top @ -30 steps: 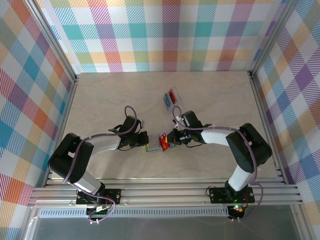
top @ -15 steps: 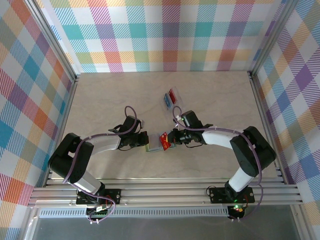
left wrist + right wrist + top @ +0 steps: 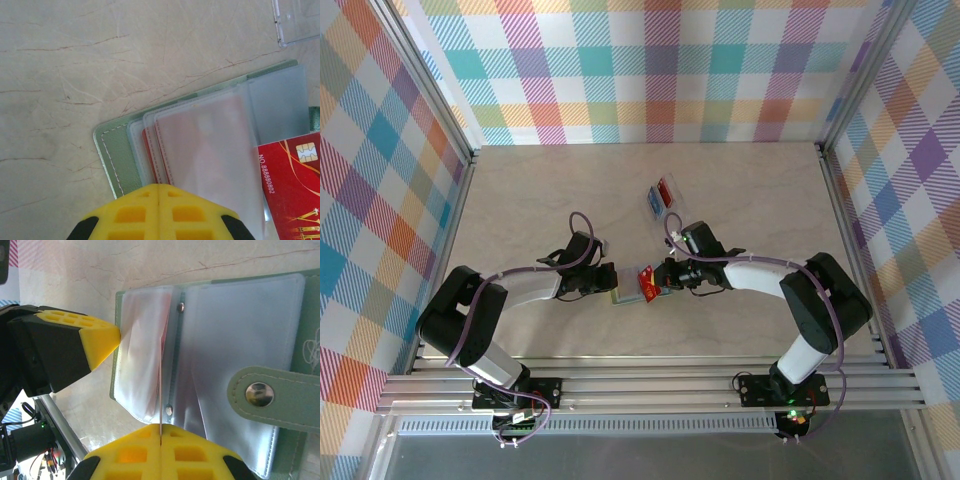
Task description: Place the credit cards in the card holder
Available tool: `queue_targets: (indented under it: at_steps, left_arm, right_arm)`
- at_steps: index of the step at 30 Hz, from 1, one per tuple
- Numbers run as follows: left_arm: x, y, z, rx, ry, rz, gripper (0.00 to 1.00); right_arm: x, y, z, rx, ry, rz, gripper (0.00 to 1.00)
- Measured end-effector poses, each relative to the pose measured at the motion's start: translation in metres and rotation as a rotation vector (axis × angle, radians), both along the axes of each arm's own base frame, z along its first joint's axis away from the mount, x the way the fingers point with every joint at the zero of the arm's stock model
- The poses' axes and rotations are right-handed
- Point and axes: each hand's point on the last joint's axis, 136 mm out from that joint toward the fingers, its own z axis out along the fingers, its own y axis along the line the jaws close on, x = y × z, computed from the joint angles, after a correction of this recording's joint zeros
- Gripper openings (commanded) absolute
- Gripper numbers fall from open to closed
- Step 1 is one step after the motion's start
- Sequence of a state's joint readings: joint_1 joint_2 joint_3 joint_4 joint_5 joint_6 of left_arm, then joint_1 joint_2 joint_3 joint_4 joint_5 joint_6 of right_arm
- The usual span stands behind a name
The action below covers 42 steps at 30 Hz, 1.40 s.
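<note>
Checked walls [image 3: 660, 70] in many colours stand around a pale, marble-like table [image 3: 540, 190], and two arms reach from its near edge toward the middle. The left claw [image 3: 609, 281] is closed with nothing between its yellow fingers. The right claw [image 3: 661, 277] faces it from the other side and is closed on a red card [image 3: 646, 283]. Between the two claws lies the wallet [image 3: 623, 297], grey-green and opened flat on the table, with its clear plastic sleeves [image 3: 210, 145] facing up. The tip of the left claw touches the left end of these sleeves, and something red shows through them just beside it. Farther back on the table, well apart from the wallet, a clear tray [image 3: 662, 197] holds a red and a blue card. The red card in the right claw is just over the open wallet. From the right wrist it is seen on its edge, a thin line that goes from the fingers toward the middle of the wallet. Its front edge meets the sleeves, but I cannot tell if it is already inside a pocket. On the right half of the wallet lies a green strap [image 3: 280, 400] with a small metal stud [image 3: 259, 394].
</note>
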<state>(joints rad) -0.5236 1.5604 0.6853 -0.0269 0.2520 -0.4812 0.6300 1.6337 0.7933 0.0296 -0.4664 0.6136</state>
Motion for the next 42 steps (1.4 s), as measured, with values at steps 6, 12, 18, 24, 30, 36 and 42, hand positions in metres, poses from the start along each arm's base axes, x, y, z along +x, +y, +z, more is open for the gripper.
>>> queue_targets:
  at_steps: [6,12,18,24,30,36,42]
  left_arm:
    - [0.0,0.0,0.0,0.0,0.0,0.0,0.03]
    - [0.0,0.0,0.0,0.0,0.0,0.0,0.03]
    - [0.0,-0.001,0.0,-0.002,-0.002,-0.001,0.03]
    - [0.0,0.0,0.0,-0.001,-0.002,0.0,0.03]
    - [0.0,-0.001,0.0,-0.004,0.001,0.005,0.03]
    - [0.0,0.0,-0.001,-0.01,0.015,0.024,0.02]
    - [0.002,-0.001,-0.001,-0.016,0.025,0.04,0.01]
  right_arm:
    - [-0.001,0.005,0.005,0.033,-0.004,0.018,0.0]
    - [-0.002,0.008,-0.004,0.04,0.019,0.034,0.0]
    - [-0.001,0.011,-0.013,0.042,0.045,0.041,0.0]
    - [0.01,0.012,-0.014,0.056,0.048,0.021,0.0]
    - [0.019,0.015,-0.02,0.068,0.074,0.0,0.0]
    - [0.025,0.013,-0.019,0.084,0.089,-0.029,0.0]
    - [0.029,0.011,-0.019,0.098,0.095,-0.054,0.0]
